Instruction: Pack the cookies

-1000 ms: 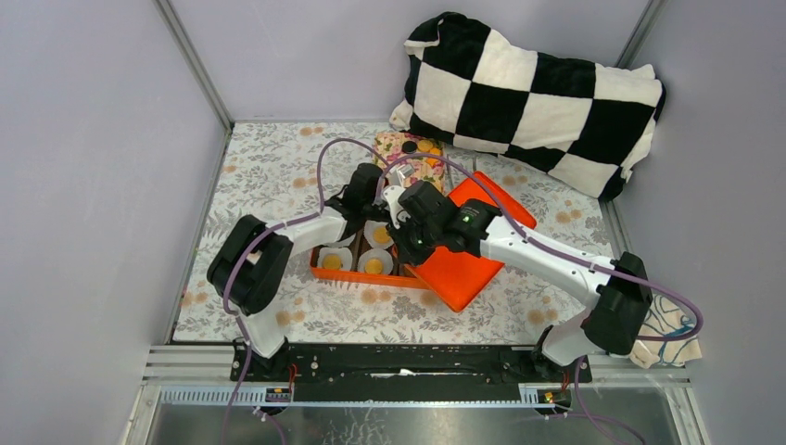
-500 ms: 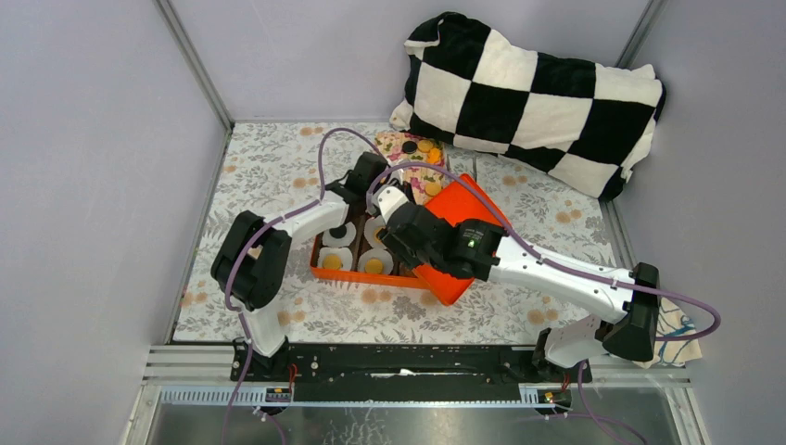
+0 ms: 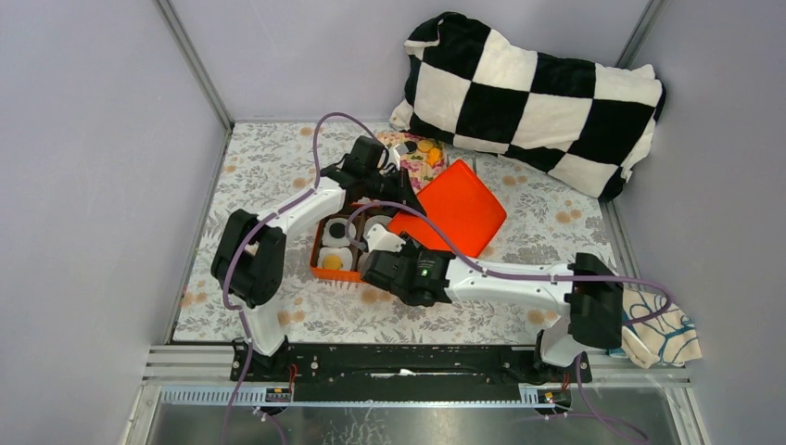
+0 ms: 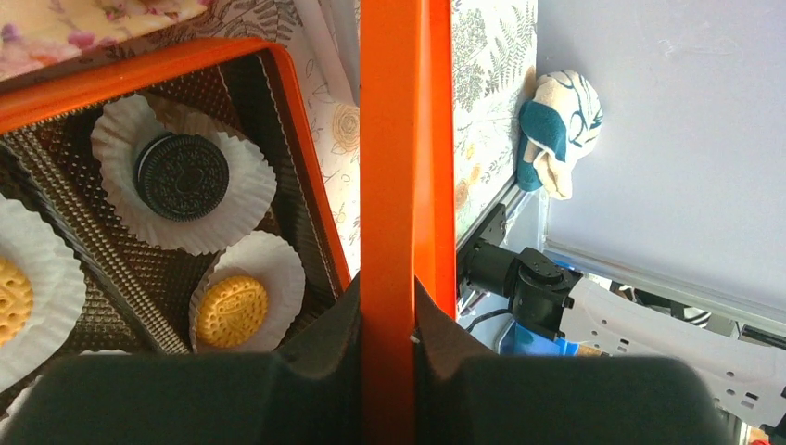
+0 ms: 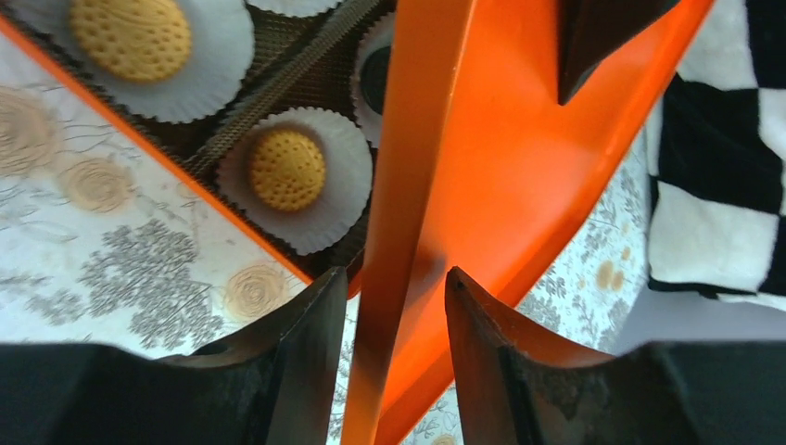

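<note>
The cookies sit in white paper cups inside an orange box (image 3: 326,273): a black cookie (image 4: 182,176) and golden cookies (image 4: 232,311) (image 5: 287,169). More cookies (image 3: 426,146) lie on the floral tray (image 3: 412,165) behind it. An orange lid (image 3: 454,209) stands tilted right of the box. My left gripper (image 4: 387,292) (image 3: 389,193) is shut on the lid's far edge. My right gripper (image 5: 389,287) (image 3: 385,236) is open, with the lid's near edge (image 5: 412,185) between its fingers and a gap on each side.
A black-and-white checkered pillow (image 3: 533,97) fills the back right corner. A patterned cloth (image 3: 658,338) lies at the right edge by the right arm's base. Grey walls close in the floral mat (image 3: 269,176) on the left, back and right.
My right gripper has opened around the lid's near edge and moved down a little. My left gripper, still shut on the lid, has carried it up and away toward the tray.
</note>
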Motion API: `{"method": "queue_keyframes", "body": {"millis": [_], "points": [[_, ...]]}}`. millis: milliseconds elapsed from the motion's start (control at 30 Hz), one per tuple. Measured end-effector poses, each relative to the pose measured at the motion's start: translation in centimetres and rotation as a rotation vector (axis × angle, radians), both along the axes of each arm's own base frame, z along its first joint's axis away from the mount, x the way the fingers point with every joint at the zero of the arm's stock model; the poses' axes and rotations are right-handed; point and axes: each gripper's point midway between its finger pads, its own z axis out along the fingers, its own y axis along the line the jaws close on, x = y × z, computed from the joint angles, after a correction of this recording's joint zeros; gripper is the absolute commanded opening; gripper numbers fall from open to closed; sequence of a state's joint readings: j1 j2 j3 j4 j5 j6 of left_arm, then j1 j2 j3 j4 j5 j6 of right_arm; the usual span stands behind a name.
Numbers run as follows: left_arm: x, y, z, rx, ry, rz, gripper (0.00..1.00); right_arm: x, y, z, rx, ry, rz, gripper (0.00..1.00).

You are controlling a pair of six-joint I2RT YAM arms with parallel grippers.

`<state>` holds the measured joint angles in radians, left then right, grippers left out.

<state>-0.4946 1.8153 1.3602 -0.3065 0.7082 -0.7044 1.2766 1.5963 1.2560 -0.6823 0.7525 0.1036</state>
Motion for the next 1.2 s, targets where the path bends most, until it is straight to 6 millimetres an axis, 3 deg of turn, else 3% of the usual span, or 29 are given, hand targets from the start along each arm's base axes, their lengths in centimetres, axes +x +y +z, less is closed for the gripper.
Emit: {"method": "queue_keyframes", "body": {"millis": [100, 167, 233, 300, 333, 533, 600, 700, 767, 833, 900, 1033, 1133, 1200], "points": [[-0.3, 0.2, -0.2, 0.011, 0.013, -0.002, 0.00, 0.8, -0.7, -0.7, -0.049, -0.052, -0.045, 0.36], [-0.1, 0.4, -0.4, 0.021, 0.013, 0.008, 0.00, 1.2, -0.9, -0.8, -0.061, -0.088, -0.076, 0.13], [0.5, 0.9, -0.7, 0.041, 0.020, 0.045, 0.00, 1.7, -1.2, -0.7, -0.086, -0.141, -0.106, 0.00], [0.6, 1.2, -0.8, 0.046, 0.039, 0.062, 0.00, 1.9, -1.1, -0.6, -0.099, -0.179, -0.116, 0.00], [0.6, 1.2, -0.8, 0.047, 0.042, 0.066, 0.05, 1.9, -1.1, -0.5, -0.098, -0.189, -0.121, 0.00], [0.7, 0.8, 0.4, 0.019, 0.025, 0.046, 0.50, 2.1, -1.7, 0.4, -0.095, -0.245, -0.167, 0.00], [0.7, 0.9, 2.2, 0.001, -0.008, 0.019, 0.65, 2.3, -2.1, 0.8, -0.083, -0.257, -0.199, 0.00], [0.8, 1.4, 6.7, -0.015, -0.112, 0.005, 0.73, 2.7, -3.0, 1.5, -0.092, -0.278, -0.235, 0.00], [0.5, 2.2, 11.5, -0.039, -0.220, 0.014, 0.67, 2.9, -3.3, 2.2, -0.095, -0.299, -0.248, 0.00], [-0.2, 3.4, 16.2, -0.062, -0.333, 0.048, 0.40, 2.9, -3.3, 2.7, -0.081, -0.297, -0.255, 0.00], [-0.9, 5.5, 20.7, -0.064, -0.462, 0.135, 0.04, 2.9, -3.3, 3.5, -0.067, -0.298, -0.258, 0.00], [-2.3, 11.7, 27.0, -0.007, -0.687, 0.436, 0.00, 3.1, -2.3, 6.1, 0.038, -0.257, -0.252, 0.00], [-2.8, 16.8, 28.9, 0.063, -0.774, 0.682, 0.00, 3.4, -0.6, 10.1, 0.249, -0.175, -0.234, 0.00], [-2.6, 19.2, 28.9, 0.112, -0.791, 0.798, 0.00, 3.9, 0.3, 13.7, 0.430, -0.114, -0.216, 0.00]]}}
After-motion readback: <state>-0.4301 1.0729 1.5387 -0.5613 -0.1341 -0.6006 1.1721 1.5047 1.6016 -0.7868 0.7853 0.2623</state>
